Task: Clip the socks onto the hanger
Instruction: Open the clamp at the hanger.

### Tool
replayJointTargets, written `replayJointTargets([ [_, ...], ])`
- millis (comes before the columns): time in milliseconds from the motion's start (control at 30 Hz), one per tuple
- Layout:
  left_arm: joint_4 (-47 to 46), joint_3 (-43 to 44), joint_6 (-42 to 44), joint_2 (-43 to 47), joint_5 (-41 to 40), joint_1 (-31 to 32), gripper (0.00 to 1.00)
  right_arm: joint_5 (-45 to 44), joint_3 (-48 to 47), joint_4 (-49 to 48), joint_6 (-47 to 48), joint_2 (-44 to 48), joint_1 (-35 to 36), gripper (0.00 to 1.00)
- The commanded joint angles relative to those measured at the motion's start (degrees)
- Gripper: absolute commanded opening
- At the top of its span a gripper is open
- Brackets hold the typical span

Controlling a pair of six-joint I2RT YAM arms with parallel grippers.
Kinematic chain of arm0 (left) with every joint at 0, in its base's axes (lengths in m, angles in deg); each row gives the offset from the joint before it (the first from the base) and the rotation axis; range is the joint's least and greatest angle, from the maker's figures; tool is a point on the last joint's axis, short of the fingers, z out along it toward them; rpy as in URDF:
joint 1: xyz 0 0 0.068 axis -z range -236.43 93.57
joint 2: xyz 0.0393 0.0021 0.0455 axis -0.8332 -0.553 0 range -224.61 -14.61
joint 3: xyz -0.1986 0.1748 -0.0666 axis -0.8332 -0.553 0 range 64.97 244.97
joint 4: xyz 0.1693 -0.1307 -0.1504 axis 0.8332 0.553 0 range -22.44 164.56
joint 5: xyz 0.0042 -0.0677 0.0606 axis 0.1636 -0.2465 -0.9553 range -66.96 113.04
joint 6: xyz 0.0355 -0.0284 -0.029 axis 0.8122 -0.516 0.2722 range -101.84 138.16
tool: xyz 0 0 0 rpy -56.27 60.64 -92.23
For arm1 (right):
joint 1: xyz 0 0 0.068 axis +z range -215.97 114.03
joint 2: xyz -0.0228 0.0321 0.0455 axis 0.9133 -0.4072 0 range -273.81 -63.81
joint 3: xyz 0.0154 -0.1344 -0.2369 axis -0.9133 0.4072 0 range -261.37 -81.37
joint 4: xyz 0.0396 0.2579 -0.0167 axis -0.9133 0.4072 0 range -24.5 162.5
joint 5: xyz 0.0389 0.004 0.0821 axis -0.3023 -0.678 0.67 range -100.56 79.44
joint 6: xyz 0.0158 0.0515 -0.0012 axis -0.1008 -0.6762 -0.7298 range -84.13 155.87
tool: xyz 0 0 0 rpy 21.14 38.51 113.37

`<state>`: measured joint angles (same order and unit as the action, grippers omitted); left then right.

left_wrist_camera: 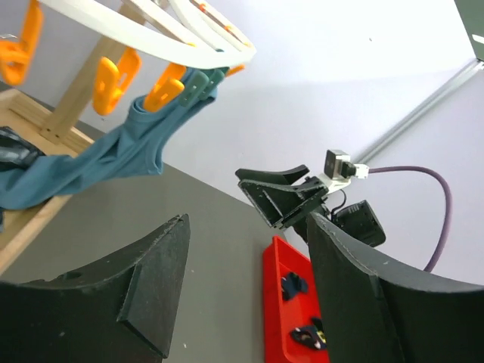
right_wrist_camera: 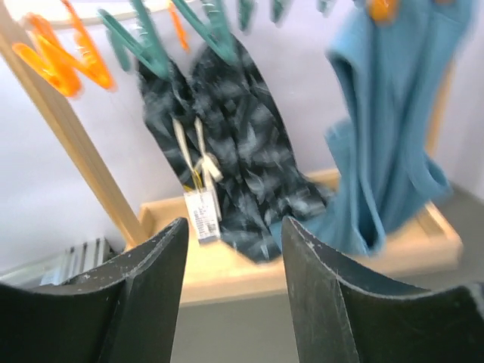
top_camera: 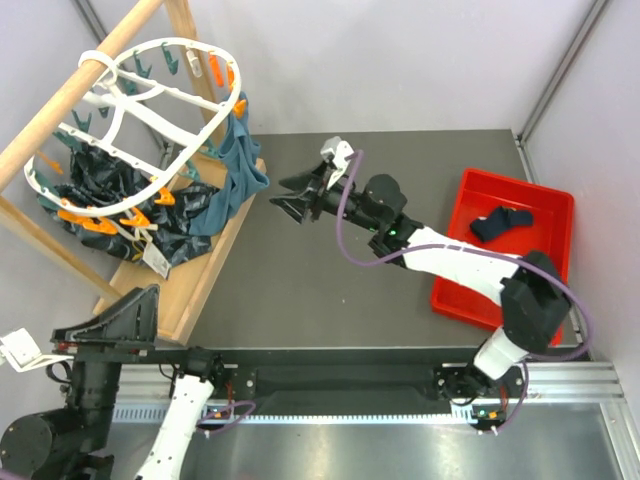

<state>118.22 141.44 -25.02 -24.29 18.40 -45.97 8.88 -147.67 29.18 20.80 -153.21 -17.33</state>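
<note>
Left pincer fills the near view: jaws wide apart, nothing between them, arm folded low at the near-left corner, beside the worktop. Red tray on the right holds the socks (dark bundle, far end). Right arm is stretched across mid-worktop toward the hanger. Right pincer is spread open, empty, near the teal garment clipped there.

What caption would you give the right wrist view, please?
Open right gripper faces patterned cloth and blue garment hanging from clips.
</note>
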Motion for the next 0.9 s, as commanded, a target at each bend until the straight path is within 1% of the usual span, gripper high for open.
replayJointTargets([
  [0, 2.17, 0.44, 3.01, -2.63, -4.49, 0.0, 0.68, 5.07, -6.88, -15.01, 0.57, -4.27, 2.67, 0.53],
  [67, 2.08, 0.88, 3.62, -3.51, -4.67, 0.0, 0.67, 5.25, -11.36, -14.67, 1.97, -7.7, 3.82, 0.55],
  [100, 2.08, 0.96, 3.89, -3.69, -4.58, 0.0, 0.67, 5.08, -12.96, -14.31, 3.19, -9.71, 4.87, 0.66],
  [200, 2.25, 0.97, 4.59, -4.39, -5.81, 0.0, 0.67, 4.73, -17.96, -12.04, 6.09, -12.97, 6.72, 0.75],
  [267, 2.26, 0.88, 5.21, -4.57, -6.86, 0.0, 0.67, 4.38, -20.69, -10.8, 7.94, -14.12, 7.52, 0.75],
  [400, 1.56, 0.44, 5.39, -4.57, -8.19, 0.0, 0.67, 3.59, -24.74, -8.69, 11.72, -17.72, 9.1, 0.7],
  [567, 0.76, -0.09, 5.12, -5.27, -7.66, 0.0, 0.67, 2.71, -30.37, -5.79, 14.54, -21.42, 10.33, 0.69],
  [600, 0.68, -0.09, 5.03, -5.36, -7.4, 0.0, 0.67, 2.1, -32.03, -5.35, 16.54, -22.56, 10.68, 0.69],
  [867, -0.2, -1.49, 3.81, -5.88, -6.17, 0.0, 0.66, -0.54, -38.19, -4.03, 17.27, -26.17, 11.47, 0.65],
])
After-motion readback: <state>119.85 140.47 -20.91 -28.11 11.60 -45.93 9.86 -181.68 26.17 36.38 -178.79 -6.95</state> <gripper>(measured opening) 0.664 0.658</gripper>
